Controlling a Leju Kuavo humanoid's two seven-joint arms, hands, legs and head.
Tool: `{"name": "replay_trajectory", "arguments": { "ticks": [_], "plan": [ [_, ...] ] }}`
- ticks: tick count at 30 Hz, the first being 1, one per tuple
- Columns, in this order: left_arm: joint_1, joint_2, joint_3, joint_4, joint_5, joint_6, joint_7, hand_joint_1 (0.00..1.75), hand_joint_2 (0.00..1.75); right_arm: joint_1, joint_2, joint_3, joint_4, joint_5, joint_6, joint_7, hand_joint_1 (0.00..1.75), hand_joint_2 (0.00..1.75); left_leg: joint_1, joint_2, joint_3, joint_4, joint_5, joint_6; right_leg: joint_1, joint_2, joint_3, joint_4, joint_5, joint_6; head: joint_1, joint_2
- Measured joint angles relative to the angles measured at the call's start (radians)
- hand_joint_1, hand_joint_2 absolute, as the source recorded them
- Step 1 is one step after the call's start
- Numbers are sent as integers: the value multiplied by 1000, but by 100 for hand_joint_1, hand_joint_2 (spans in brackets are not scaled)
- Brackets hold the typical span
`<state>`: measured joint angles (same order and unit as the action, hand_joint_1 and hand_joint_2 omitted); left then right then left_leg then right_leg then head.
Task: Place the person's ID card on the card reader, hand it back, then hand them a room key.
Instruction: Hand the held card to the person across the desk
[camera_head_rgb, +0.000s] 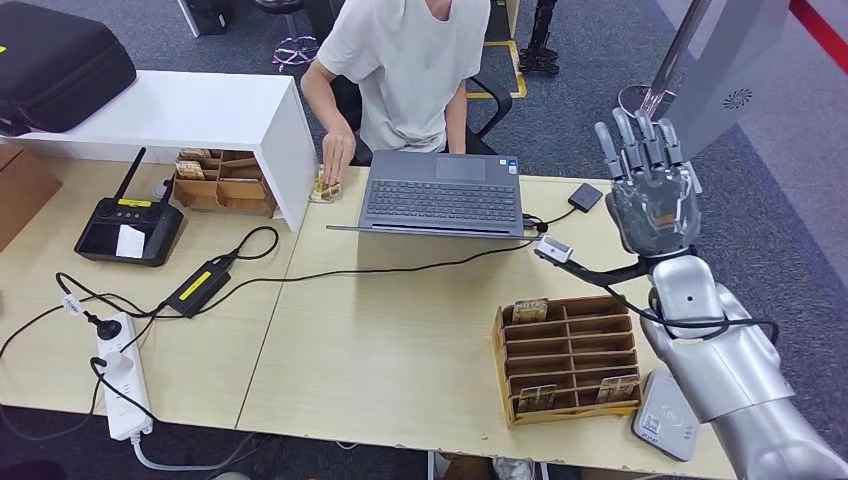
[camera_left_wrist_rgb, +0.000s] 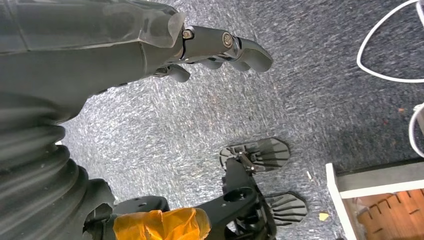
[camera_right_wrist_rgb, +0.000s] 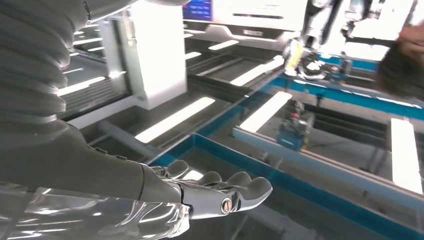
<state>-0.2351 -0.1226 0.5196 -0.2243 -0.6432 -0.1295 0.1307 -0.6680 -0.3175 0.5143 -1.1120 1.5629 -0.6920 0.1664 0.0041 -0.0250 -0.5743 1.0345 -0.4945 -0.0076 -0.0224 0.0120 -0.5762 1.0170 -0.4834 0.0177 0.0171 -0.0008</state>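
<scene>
Desk: the long pale wooden desk (camera_head_rgb: 400, 340) carries everything here; the person in a light grey T-shirt (camera_head_rgb: 410, 60) sits at its far side behind an open grey laptop (camera_head_rgb: 445, 192).
Right arm: the silver right arm rises from the desk's near right corner, its hand (camera_head_rgb: 650, 190) raised above the far right edge of the desk with the palm up and the fingers (camera_head_rgb: 640, 140) straight and spread, nothing in them. From the wrist it looks toward the ceiling lights.
Left hand: the left hand (camera_left_wrist_rgb: 210, 50) hangs low over grey carpet, fingers open and extended, holding nothing.
Card tray: a brown cardboard slotted tray (camera_head_rgb: 570, 355) sits near the right arm, with a few cards standing in its slots; I judge these to be the room keys.
Reader: the small grey flat card reader (camera_head_rgb: 668, 415) lies just beside the tray at the desk's near edge, partly under the arm.
ID card: I cannot tell for sure; the person's hand (camera_head_rgb: 336, 160) rests on a small yellowish card-like thing (camera_head_rgb: 326, 188) well apart from the waiting palm.
Risk: the handover gap is wide, so a card laid on flat spread fingers may slide off before they close. The black cable (camera_head_rgb: 590, 268) by the wrist may snag, and the forearm may knock the tray or reader when it lowers.
</scene>
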Motion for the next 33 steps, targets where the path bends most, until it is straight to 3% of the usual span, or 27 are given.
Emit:
{"name": "replay_trajectory", "arguments": {
  "ticks": [7, 14, 21, 33],
  "plan": [
    [15, 10, 0, 0, 3, -16, -12, 0, 175, 17, -104, -58, 56, 1, 0, 34, 0, 175, 0, -3, 0, 1, 0, 0, 0, -3, 0, 0, 0, 0, 0, 0],
    [52, 36, 0, 0, 4, -39, -36, 0, 175, 36, -236, -231, 184, 1, 0, 0, 0, 175, 0, -3, -2, 1, 0, 2, 0, -3, -1, 0, 0, 1, 0, 0],
    [54, 42, 0, 0, 4, -42, -37, 0, 175, 47, -278, -285, 230, 6, 0, 8, 0, 175, 0, -3, -2, 1, 0, 2, 0, -2, -1, 0, 0, 0, 0, 0],
    [78, 62, 0, 0, -11, -57, -57, 0, 175, 41, -371, -282, 513, 7, 7, 169, 0, 175, 0, -4, -3, 1, -1, 2, 0, -4, -1, -1, 0, 1, -1, 0]
  ]
}}
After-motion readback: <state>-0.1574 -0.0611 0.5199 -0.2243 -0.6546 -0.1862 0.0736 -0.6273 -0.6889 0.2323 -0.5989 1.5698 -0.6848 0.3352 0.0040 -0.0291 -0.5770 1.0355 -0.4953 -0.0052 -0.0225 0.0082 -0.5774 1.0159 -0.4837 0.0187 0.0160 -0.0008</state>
